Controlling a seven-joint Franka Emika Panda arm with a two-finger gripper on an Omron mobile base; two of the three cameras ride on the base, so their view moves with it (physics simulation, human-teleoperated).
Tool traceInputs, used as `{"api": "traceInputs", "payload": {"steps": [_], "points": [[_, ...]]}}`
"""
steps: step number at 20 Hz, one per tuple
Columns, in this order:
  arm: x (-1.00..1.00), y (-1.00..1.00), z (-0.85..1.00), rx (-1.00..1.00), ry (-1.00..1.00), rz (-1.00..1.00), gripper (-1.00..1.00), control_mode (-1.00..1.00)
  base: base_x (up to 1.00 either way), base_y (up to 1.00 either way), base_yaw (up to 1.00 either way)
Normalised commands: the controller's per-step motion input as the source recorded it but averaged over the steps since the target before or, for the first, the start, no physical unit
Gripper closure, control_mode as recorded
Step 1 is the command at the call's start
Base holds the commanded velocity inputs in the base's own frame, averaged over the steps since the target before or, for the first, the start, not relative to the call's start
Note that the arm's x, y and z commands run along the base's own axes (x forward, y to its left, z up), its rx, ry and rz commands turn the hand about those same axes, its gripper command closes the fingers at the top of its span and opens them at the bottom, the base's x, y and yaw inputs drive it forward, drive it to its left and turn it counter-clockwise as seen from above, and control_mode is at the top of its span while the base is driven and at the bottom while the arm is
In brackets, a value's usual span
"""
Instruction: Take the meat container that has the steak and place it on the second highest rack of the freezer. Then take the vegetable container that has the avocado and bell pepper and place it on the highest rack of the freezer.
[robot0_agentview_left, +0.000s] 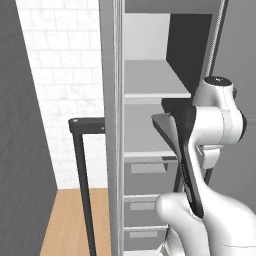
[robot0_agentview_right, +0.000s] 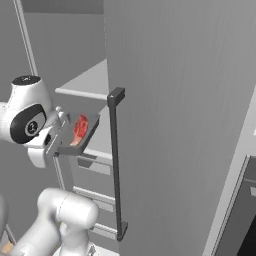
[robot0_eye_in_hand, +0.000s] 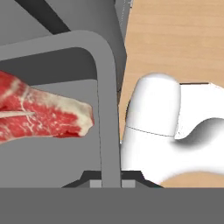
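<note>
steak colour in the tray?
Red with pale streaks; the steak shows best in the hand view.

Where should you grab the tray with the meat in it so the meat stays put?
Probably by its raised rim, the way the gripper has it now: fingers pinching one side wall of the meat container, coming in from above the tray. The rim is thin enough to pinch, and the steak lies flat, clear of the fingers. Keep the tray level.

Your path into the freezer (robot0_agentview_left: 150, 75) stands open: bare shelves ahead, its door (robot0_agentview_right: 175, 125) flanking the meat container (robot0_agentview_right: 80, 135).
</note>
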Motion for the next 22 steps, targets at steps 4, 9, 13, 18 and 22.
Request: {"api": "traceInputs", "payload": {"steps": [4,9,13,18,22], "points": [[0.12,-0.14,-0.56,0.0,-0.33,0.14,1.0,-1.0,0.0,0.0,0.0],[0.43,-0.01,-0.2,0.03,-0.22,0.04,1.0,-1.0,0.0,0.0,0.0],[0.83,0.0,0.0,0.01,0.0,-0.01,1.0,-1.0,0.0,0.0,0.0],[0.72,0.0,0.0,0.0,0.01,0.0,1.0,-1.0,0.0,0.0,0.0],[0.6,0.0,-0.11,0.0,0.01,0.0,1.0,-1.0,0.0,0.0,0.0]]}}
